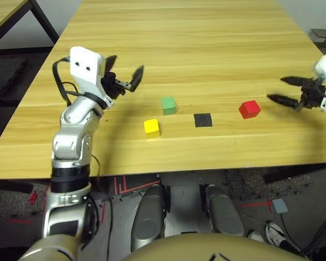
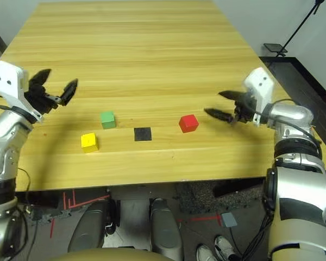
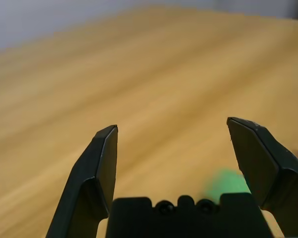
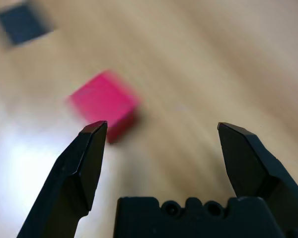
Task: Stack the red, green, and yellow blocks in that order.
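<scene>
Matte red block (image 1: 250,109), centre-right, looks light and rigid; spread-fingered right gripper (image 1: 287,90) should pinch opposite faces; left gripper (image 1: 125,73) also gapes.

Two head cameras look steeply down from above the near edge of the desk (image 1: 206,49), sharing its whole top, while each wrist camera peers low and close along its own jaws across the wood.

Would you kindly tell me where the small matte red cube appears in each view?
Left eye: small matte red cube, right of the flat black square mark.
Right eye: centre-right, again right of that mark.
Left wrist: not there.
Right wrist: ahead of the fingers, mark beyond.
</scene>
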Available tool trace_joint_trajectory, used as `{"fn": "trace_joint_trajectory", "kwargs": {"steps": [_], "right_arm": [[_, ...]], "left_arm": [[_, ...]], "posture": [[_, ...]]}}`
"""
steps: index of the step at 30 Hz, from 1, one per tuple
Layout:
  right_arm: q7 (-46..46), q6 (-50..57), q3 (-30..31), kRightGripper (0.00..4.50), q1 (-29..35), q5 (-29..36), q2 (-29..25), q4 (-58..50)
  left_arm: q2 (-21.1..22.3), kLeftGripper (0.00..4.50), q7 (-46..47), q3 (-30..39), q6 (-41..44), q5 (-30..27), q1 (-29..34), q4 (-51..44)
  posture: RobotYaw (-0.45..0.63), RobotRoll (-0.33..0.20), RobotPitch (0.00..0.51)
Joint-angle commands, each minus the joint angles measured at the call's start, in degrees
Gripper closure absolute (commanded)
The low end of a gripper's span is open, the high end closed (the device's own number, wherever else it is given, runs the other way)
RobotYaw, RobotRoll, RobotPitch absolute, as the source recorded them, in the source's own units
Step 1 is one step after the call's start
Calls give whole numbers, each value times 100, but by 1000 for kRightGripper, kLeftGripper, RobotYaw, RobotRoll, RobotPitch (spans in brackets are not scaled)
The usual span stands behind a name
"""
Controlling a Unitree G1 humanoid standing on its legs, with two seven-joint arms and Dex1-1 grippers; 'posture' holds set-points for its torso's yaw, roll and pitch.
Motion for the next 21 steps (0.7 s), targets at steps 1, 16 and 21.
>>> {"fn": "trace_joint_trajectory", "kwargs": {"steps": [1, 16, 21], "right_arm": [[305, -293, 406, 0, -346, -454, -63, 232], [-407, -984, 1269, 0, -1419, -1637, 657, 821], [-246, -978, 1298, 0, -1473, -1720, 882, 887]], "left_arm": [[224, 20, -591, -362, 419, -256, -191, -225], [125, 20, -283, -889, 1028, -284, 302, -1382], [166, 20, -72, -781, 1200, -313, 480, -1580]], "posture": [[220, -181, 104], [362, -203, 98], [412, -207, 100]]}}
